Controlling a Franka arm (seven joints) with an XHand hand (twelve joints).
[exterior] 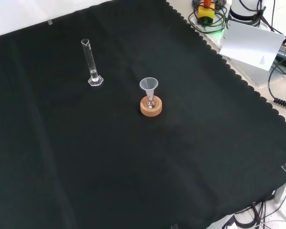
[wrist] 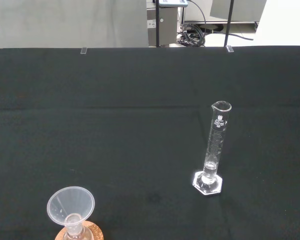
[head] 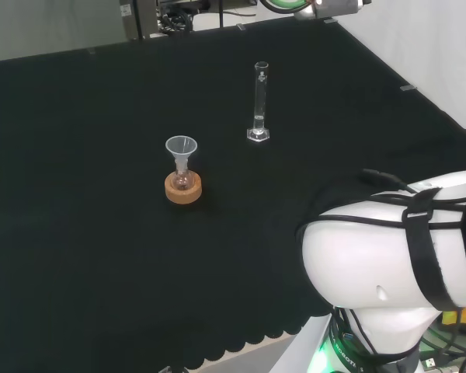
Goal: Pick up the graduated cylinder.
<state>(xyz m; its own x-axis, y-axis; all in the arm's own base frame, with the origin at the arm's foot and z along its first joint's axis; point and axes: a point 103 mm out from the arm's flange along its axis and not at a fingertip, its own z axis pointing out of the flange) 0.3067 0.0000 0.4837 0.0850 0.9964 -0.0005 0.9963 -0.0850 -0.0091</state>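
Note:
A clear glass graduated cylinder (head: 259, 102) stands upright on its hexagonal foot on the black cloth, farther off and to the right of the flask in the head view. In the front view the graduated cylinder (exterior: 91, 62) is at the upper left. The wrist view looks at the graduated cylinder (wrist: 214, 149) from some way off, with nothing touching it.
A small flask with a clear funnel (head: 181, 152) in its neck sits on a cork ring (head: 183, 188); the same cork ring (exterior: 151, 106) is near the middle of the front view. The arm's white link (head: 396, 249) is at the head view's lower right. Cables and boxes (exterior: 250, 38) lie past the cloth's scalloped edge.

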